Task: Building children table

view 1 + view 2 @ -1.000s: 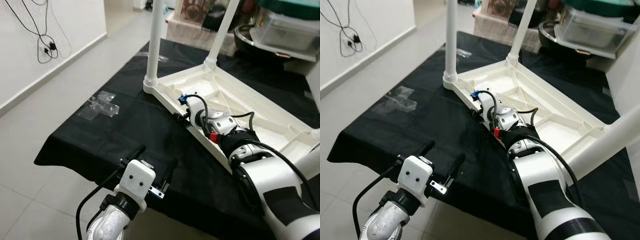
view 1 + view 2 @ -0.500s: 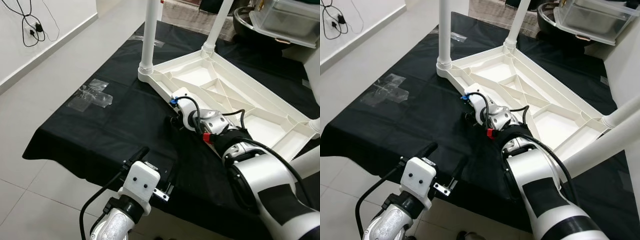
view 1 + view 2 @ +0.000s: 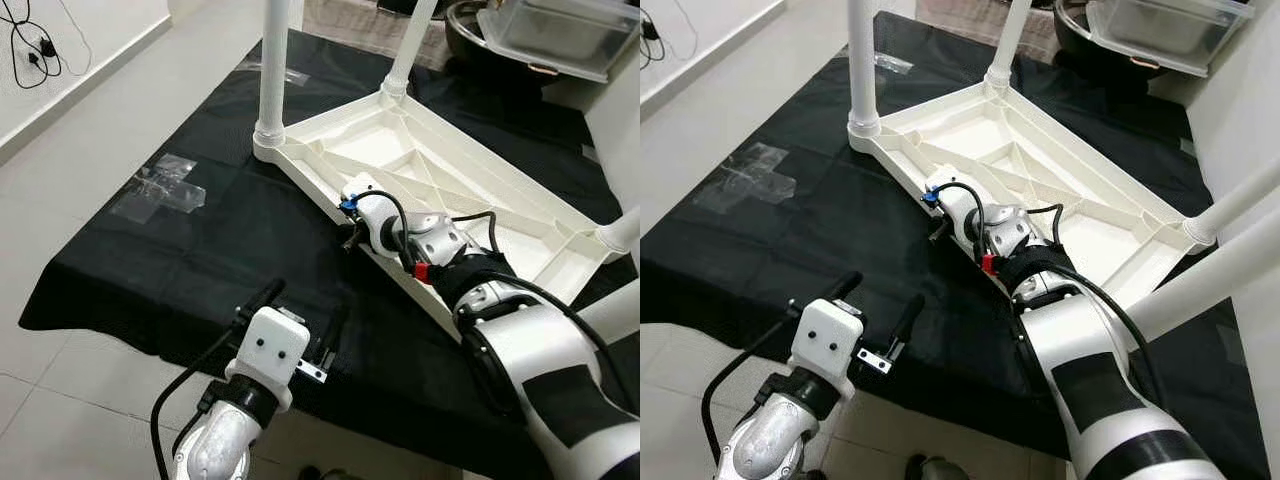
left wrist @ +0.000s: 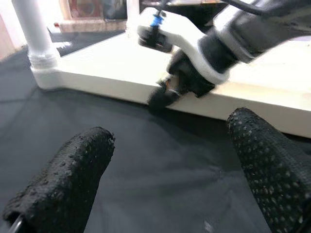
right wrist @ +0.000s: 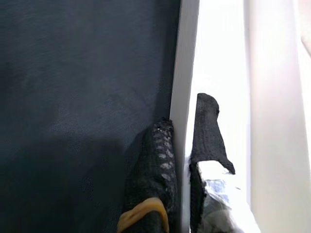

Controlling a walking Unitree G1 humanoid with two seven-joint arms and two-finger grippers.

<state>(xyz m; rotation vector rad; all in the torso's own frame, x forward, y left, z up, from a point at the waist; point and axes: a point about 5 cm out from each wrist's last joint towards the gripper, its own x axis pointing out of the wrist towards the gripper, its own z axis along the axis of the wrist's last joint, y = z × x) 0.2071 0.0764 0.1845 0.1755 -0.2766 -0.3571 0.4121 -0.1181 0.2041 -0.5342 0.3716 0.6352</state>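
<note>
A white children's table (image 3: 430, 170) lies upside down on a black cloth (image 3: 200, 250), with white legs (image 3: 272, 70) standing up from its corners. My right gripper (image 3: 350, 235) reaches along the table's near long rim. In the right wrist view its fingers (image 5: 158, 160) sit one on each side of the rim (image 5: 187, 58), shut on it. My left gripper (image 3: 298, 312) hovers open over the cloth's front edge, short of the table. In the left wrist view the left gripper (image 4: 165, 170) holds nothing between its wide-apart fingers.
Pieces of clear plastic (image 3: 160, 185) lie on the cloth at the left. A metal bowl and a plastic box (image 3: 540, 35) stand behind the table at the back right. Tiled floor (image 3: 90, 150) lies to the left, with cables (image 3: 40, 45) on the wall.
The head views have shifted as the camera moved. My right gripper stays on the table's rim and my left gripper stays open over the cloth's front edge.
</note>
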